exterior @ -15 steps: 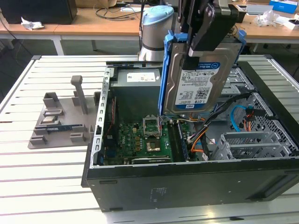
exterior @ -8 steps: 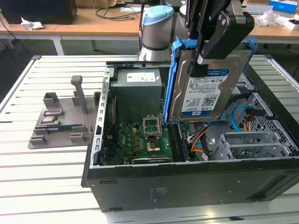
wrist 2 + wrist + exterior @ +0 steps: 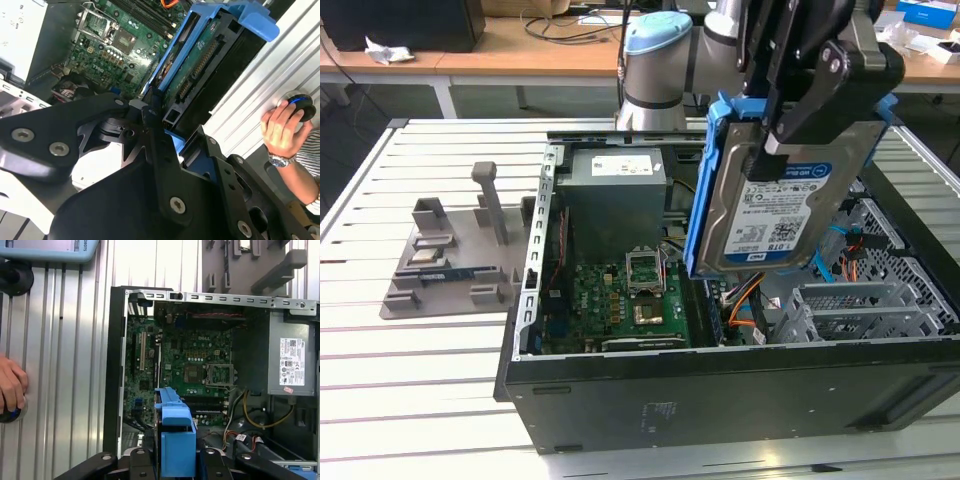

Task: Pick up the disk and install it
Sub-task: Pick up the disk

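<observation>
The disk (image 3: 782,215), a silver hard drive with a white-and-blue label in a blue plastic carrier, hangs upright in the air above the open computer case (image 3: 720,400). My gripper (image 3: 800,125) is shut on its upper part, black fingers pressing both faces. In the second wrist view the disk (image 3: 200,55) shows edge-on, its green board side and blue carrier running away from my gripper (image 3: 155,120). In the first wrist view the carrier's blue end (image 3: 176,440) sticks out between the black fingers (image 3: 220,465), over the green motherboard (image 3: 185,360).
Grey metal drive cages (image 3: 865,305) sit at the case's side on the exterior view's right. A grey power-supply box (image 3: 615,190) stands at the case's back. A grey fixture (image 3: 450,255) with parts lies on the slatted table (image 3: 420,350). A person's hand (image 3: 282,127) rests on a round button.
</observation>
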Robot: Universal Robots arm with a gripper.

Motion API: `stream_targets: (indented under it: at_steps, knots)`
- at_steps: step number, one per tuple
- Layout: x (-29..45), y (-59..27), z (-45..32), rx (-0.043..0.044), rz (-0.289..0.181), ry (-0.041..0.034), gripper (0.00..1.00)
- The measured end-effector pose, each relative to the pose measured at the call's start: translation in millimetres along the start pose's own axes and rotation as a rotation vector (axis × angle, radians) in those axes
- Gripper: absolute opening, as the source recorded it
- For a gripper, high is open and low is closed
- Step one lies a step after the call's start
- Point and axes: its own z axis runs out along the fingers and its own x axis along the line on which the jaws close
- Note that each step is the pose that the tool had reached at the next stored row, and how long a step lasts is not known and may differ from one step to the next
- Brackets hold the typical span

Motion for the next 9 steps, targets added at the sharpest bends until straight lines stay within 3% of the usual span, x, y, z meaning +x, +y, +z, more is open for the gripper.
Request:
stream_targets:
  at_steps: [2, 4, 8, 9]
  knots:
    - [3.5, -3.2, 0.1, 0.0000, 0.000, -0.0007, 0.37]
    - [5.8, -5.8, 0.4, 0.0001, 0.000, -0.0059, 0.37]
    - [6.7, -7.7, 0.9, 0.0012, 0.010, -0.0267, 0.37]
    - [6.7, -8.4, 1.0, 0.0015, 0.014, -0.0284, 0.37]
